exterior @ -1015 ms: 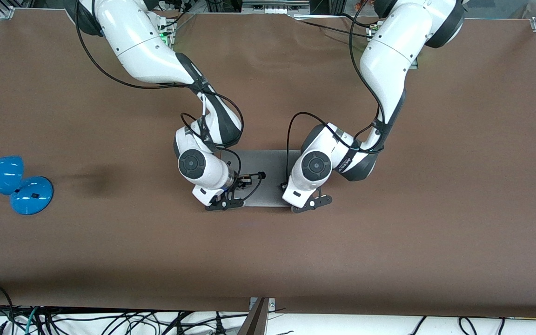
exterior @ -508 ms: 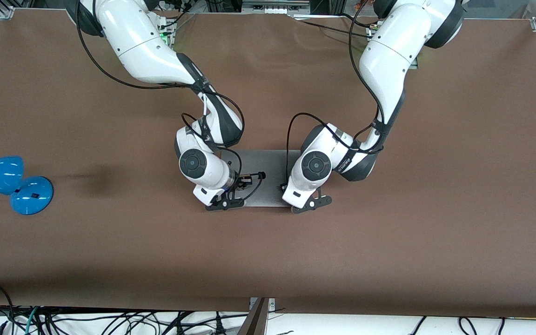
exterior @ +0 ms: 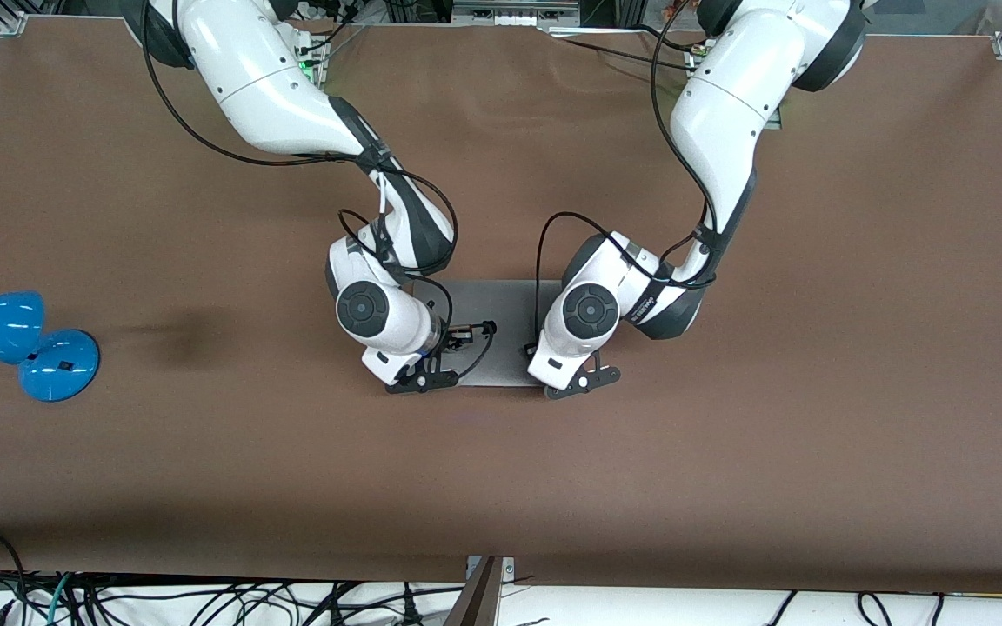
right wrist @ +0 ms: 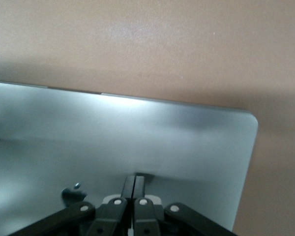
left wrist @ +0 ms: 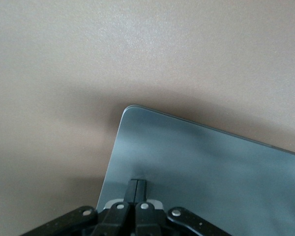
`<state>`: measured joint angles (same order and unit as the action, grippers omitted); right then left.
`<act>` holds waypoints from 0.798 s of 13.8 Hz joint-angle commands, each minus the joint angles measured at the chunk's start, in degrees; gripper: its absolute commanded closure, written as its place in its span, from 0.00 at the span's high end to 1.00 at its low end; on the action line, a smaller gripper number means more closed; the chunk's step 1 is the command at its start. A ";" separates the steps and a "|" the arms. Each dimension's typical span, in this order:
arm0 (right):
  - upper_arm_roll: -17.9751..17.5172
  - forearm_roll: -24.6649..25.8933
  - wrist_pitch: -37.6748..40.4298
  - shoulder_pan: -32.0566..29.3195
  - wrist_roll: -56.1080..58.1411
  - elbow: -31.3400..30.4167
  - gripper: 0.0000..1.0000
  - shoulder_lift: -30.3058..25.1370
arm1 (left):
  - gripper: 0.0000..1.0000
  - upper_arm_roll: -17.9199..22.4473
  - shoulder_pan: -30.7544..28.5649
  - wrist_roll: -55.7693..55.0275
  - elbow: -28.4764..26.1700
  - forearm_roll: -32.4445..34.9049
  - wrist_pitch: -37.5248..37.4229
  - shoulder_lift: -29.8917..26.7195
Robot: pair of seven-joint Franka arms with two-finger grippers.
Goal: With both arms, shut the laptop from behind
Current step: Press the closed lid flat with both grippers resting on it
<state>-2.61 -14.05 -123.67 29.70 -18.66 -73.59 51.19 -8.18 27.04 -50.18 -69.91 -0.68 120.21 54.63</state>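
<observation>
The silver-grey laptop (exterior: 505, 304) lies in the middle of the table with its lid down flat; only the bare lid shows. My right gripper (exterior: 420, 381) is over the lid's corner toward the right arm's end, at the edge nearer the front camera. It is shut, and its fingertips (right wrist: 135, 181) have just lifted slightly off the lid (right wrist: 113, 137). My left gripper (exterior: 584, 382) is over the corner toward the left arm's end of that same edge. It too is shut, with its fingertips (left wrist: 137, 184) on the lid (left wrist: 211, 162). Neither holds anything.
A blue lamp (exterior: 23, 343) stands on the table at the right arm's end. Black cables loop from both wrists over the laptop (exterior: 544, 261). More cables hang below the table's edge nearest the front camera (exterior: 205, 600).
Almost nothing: the right arm's wrist has crept slightly toward the laptop's middle. The left arm and the laptop have stayed put.
</observation>
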 commanded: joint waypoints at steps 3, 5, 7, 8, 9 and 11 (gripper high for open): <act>1.20 -0.37 7.47 0.09 -3.84 5.03 0.65 0.40 | 0.00 0.80 0.83 0.61 2.68 1.39 -0.32 1.79; 2.60 -0.37 7.48 0.44 -3.76 5.03 0.87 -0.30 | 0.00 0.80 0.82 0.61 2.68 1.39 -0.50 1.18; 4.27 -0.28 7.48 0.44 -3.23 5.04 1.00 -1.09 | 0.13 0.80 0.65 0.61 2.68 1.65 -1.29 -0.05; 4.36 -0.28 7.56 0.27 -3.31 5.03 1.00 -1.44 | 0.22 0.80 0.39 0.61 2.24 1.74 -1.47 -1.19; 4.37 -0.28 7.56 0.27 -3.49 5.03 1.00 -2.14 | 0.63 0.71 0.21 0.61 1.80 1.74 -2.34 -2.33; 4.80 -0.19 9.31 -0.08 -3.67 5.12 1.00 -3.63 | 1.00 0.71 0.12 0.87 1.01 1.74 -4.45 -4.44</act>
<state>1.56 -14.05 -117.17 29.55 -21.74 -68.43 49.89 -7.81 27.02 -50.17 -68.13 -0.51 118.69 53.13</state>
